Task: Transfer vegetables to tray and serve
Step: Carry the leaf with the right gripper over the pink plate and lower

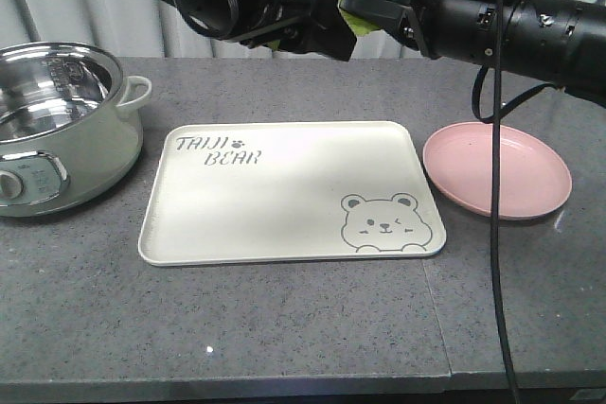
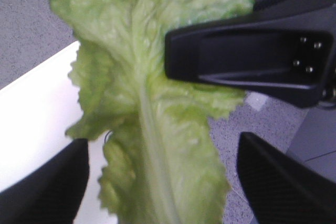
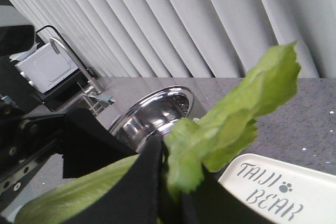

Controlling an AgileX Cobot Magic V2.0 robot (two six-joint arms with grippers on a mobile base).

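- Your right gripper (image 1: 367,5) is clamped on the lettuce leaf (image 2: 157,103), carrying it aloft near the tray's (image 1: 284,186) far edge, drawing it out of the left gripper.
- Your left gripper (image 1: 327,35) gapes wide around the leaf's lower part without pinching it, probably having let go of it.

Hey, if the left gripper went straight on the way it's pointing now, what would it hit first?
The lettuce leaf. It hangs right ahead, between the open fingers of the left gripper, clamped by the right gripper. The tray seems to lie farther beyond, though depth is hard to judge.
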